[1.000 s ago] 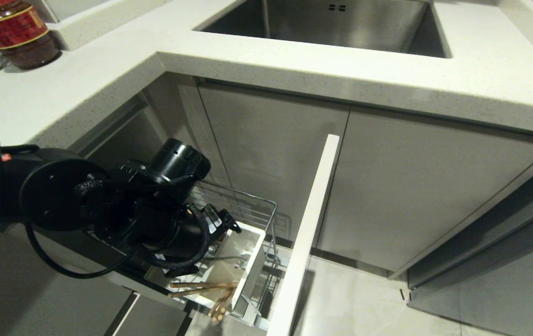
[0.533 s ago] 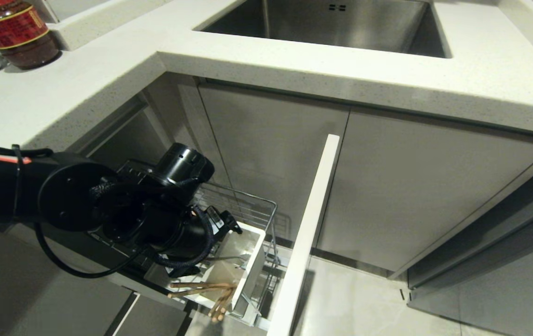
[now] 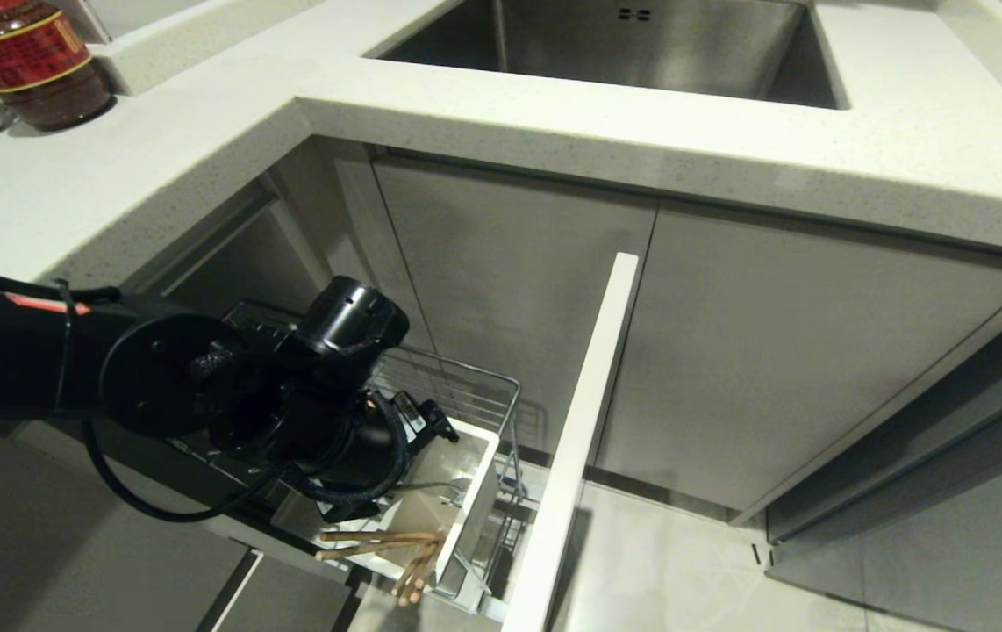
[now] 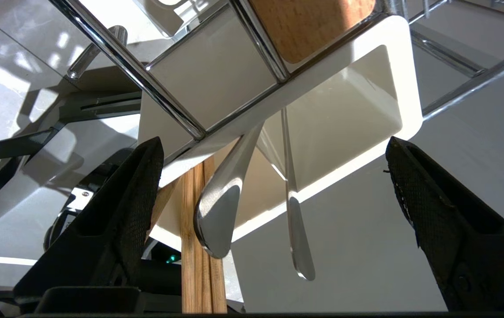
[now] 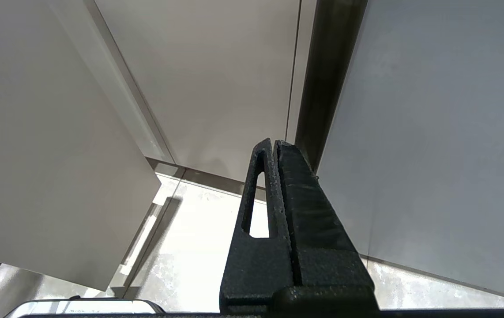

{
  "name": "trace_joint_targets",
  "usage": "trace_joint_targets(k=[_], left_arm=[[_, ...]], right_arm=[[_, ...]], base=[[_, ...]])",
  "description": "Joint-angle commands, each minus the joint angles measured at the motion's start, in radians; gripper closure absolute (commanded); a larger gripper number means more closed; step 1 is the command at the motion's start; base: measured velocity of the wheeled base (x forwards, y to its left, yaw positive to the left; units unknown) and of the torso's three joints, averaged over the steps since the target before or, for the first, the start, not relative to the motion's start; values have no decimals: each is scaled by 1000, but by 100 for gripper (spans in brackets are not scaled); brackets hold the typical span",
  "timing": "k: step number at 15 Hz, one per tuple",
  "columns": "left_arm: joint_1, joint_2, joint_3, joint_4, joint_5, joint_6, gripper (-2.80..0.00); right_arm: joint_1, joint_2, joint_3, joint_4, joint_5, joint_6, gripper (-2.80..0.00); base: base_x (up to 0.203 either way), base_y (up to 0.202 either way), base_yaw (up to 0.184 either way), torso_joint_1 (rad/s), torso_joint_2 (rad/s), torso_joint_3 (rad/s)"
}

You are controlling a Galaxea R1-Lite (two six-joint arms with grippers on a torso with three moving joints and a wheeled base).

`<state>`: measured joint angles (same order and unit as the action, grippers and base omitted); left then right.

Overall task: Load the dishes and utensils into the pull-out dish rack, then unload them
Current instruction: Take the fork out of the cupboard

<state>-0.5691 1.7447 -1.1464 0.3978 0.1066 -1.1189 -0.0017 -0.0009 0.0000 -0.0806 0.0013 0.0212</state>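
Below the counter edge, in the pulled-out dish rack [image 3: 501,412], the left gripper [image 4: 274,185] hangs over the white utensil holder [image 3: 466,518] with its fingers [image 4: 133,198] spread as wide as they go and the utensil handles between them, not yet gripped. Compared with a second ago the arm has come down a little lower over the rack, while the jaws have stayed wide; the chopsticks [image 3: 387,544] and everything else in the holder lie just where they were. In the left wrist view the handles point toward the camera: the wooden chopsticks [image 4: 199,247] nearest one finger, then a broad steel handle [image 4: 219,212], then a thinner steel handle [image 4: 298,234], which may be the fork, though its head is hidden inside the holder. None of them touches the fingers. So the utensils sit loaded in the rack, and this reads as the approach to lift one out, probably the start of unloading. The plate and bowl are not visible in any view; the arm hides much of the rack. The right gripper [image 5: 274,150] is parked low beside the cabinet doors [image 3: 510,290], fingers pressed together and empty.
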Motion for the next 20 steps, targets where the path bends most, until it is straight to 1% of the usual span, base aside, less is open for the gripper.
trace_joint_targets(k=[1, 8, 10, 13, 16, 19, 20], left_arm=[[-3, 1, 4, 3, 2, -7, 0], [-4, -1, 4, 1, 2, -4, 0], [-5, -2, 7, 1, 2, 11, 0], [-13, -9, 5, 3, 2, 12, 0], [-28, -63, 2, 9, 8, 16, 0], [-45, -156, 3, 13, 12, 57, 0], [-51, -185, 0, 24, 14, 62, 0]], right_arm=[[0, -1, 26, -1, 0, 0, 0], [0, -1, 26, -1, 0, 0, 0], [0, -1, 26, -1, 0, 0, 0], [0, -1, 26, -1, 0, 0, 0], [0, -1, 26, -1, 0, 0, 0], [0, -1, 26, -1, 0, 0, 0], [0, -1, 26, -1, 0, 0, 0]], base=[[0, 0, 0, 0, 0, 0], [0, 0, 0, 0, 0, 0], [0, 0, 0, 0, 0, 0], [0, 0, 0, 0, 0, 0], [0, 0, 0, 0, 0, 0], [0, 0, 0, 0, 0, 0], [0, 0, 0, 0, 0, 0]])
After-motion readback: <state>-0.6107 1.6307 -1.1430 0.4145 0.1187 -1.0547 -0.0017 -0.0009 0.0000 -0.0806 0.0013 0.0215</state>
